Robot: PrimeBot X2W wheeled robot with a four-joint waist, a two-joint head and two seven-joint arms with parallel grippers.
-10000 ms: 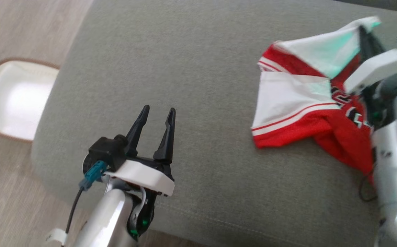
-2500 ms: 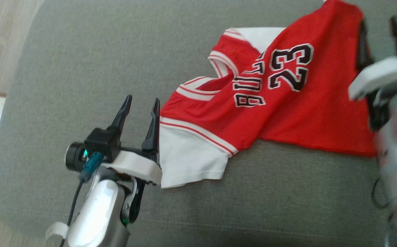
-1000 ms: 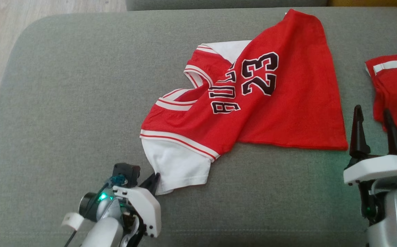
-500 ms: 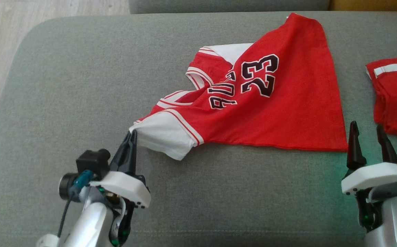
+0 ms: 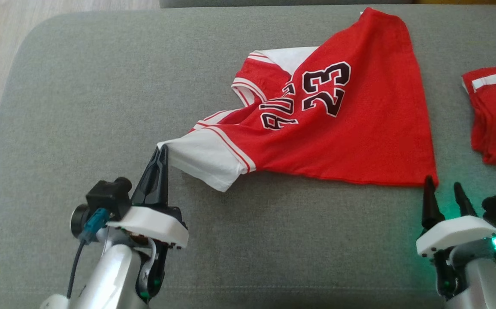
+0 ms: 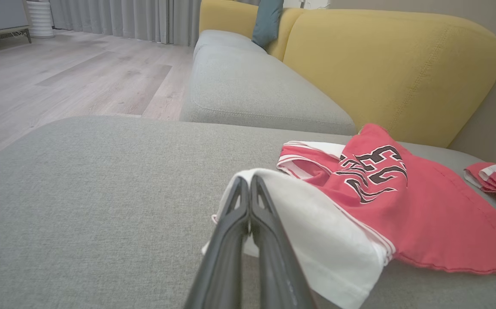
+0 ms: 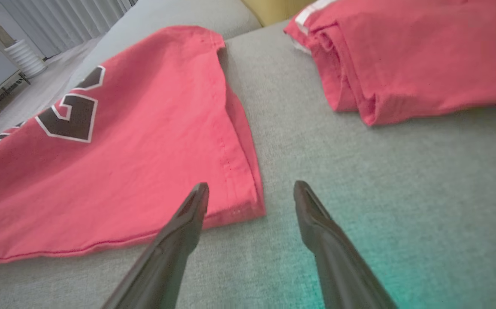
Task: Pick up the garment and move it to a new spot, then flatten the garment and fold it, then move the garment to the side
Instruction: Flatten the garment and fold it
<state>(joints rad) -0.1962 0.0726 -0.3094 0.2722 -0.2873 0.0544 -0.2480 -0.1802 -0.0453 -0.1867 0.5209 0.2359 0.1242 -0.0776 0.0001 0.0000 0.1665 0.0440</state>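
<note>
The garment (image 5: 342, 133) is a red jersey with white sleeves and the number 23, spread crumpled over the grey sofa cushion (image 5: 80, 98). My left gripper (image 5: 161, 149) is shut on the edge of its white sleeve (image 5: 201, 159), which lifts off the cushion. From the left wrist the closed fingers (image 6: 248, 184) pinch that white sleeve (image 6: 316, 223). My right gripper (image 5: 443, 185) stands open at the jersey's near right hem corner. In the right wrist view that gripper (image 7: 251, 189) straddles the hem corner (image 7: 248, 201) of the jersey (image 7: 115, 171), with nothing held.
A second red garment (image 5: 494, 116), folded, lies on the cushion at the right, also seen as a folded red pile (image 7: 406, 60). Yellow sofa backrest (image 6: 385, 64) rises behind the cushion. Wooden floor (image 6: 59, 73) lies past the cushion's left edge.
My left gripper, shut on the white sleeve, has lifted and pulled it up and to the left. The right gripper has dropped lower in view near the hem corner.
</note>
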